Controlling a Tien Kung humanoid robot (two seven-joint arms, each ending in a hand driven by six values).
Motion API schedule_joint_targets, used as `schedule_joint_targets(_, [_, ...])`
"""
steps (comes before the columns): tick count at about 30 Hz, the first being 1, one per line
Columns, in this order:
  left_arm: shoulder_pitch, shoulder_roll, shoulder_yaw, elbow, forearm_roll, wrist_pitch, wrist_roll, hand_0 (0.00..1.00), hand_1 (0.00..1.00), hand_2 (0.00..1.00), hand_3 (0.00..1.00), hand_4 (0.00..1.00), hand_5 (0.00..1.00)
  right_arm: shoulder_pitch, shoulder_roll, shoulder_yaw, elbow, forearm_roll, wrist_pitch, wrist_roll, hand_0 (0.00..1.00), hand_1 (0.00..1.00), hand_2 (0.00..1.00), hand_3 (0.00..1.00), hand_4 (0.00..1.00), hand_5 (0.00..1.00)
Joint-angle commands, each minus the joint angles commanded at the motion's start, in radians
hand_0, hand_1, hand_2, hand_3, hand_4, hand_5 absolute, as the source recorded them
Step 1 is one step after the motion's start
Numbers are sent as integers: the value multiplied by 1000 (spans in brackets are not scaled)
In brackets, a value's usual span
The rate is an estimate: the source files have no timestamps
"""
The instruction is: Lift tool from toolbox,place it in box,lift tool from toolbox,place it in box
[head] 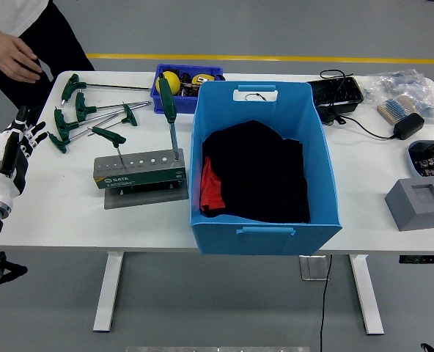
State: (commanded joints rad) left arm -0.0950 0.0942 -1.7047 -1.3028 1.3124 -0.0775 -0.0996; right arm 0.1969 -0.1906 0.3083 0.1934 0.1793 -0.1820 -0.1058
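The robot's left hand (15,143) hangs at the left edge of the tabletop (70,213), its fingers (32,133) loosely extended and relaxed, holding nothing; their tips lie near the closest green handle but do not touch it. The right hand is out of view.

The grey tool stand (140,171) sits on a flat base left of the blue box (265,238). One green-handled T-wrench (170,117) stands upright in its rightmost hole; another sits tilted in a hole near the left end; the other holes are empty. Four or five more T-handled wrenches (92,117) lie fanned on the tabletop behind and left of the stand; they overlap, so the exact count is unclear.

The blue box holds one dark cloth (257,172) with a red edge showing at its left. A small blue bin (174,99) of mixed items stands just behind the box's far left corner.

At the top left, a person's hand (15,59) hovers beyond the table corner, empty.
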Motion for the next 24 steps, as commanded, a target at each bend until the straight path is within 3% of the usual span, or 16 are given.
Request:
schedule_joint_targets(12, [-4, 5, 6, -19, 99, 17, -12, 895, 948, 998, 925, 959, 984, 0, 1, 3, 0, -3, -1, -1, 668, 664, 718, 561, 781, 663])
schedule_joint_targets(13, [-5, 8, 9, -24, 122, 24, -12, 898, 957, 998, 931, 998, 892, 0, 2, 4, 0, -3, -1, -2, 668, 665, 718, 561, 781, 663])
schedule_joint_targets(15, [-10, 15, 15, -33, 174, 33, -10, 898, 957, 998, 931, 998, 892, 0, 2, 3, 0, -2, -1, -2, 668, 665, 718, 561, 781, 663])
schedule_joint_targets(18, [-29, 44, 34, -64, 294, 46, -12, 898, 957, 998, 931, 998, 892, -2, 3, 6, 1, -6, -1, -3, 668, 665, 718, 561, 781, 663])
schedule_joint_targets(19, [-36, 54, 42, -72, 339, 48, -14, 924, 982, 998, 954, 998, 711, -3, 3, 6, 1, -7, -1, -4, 669, 665, 717, 561, 781, 663])
schedule_joint_targets(24, [-86, 116, 110, -96, 549, 46, -27, 924, 982, 998, 954, 998, 711, -7, 3, 12, 1, -17, -1, -6, 669, 665, 717, 561, 781, 663])
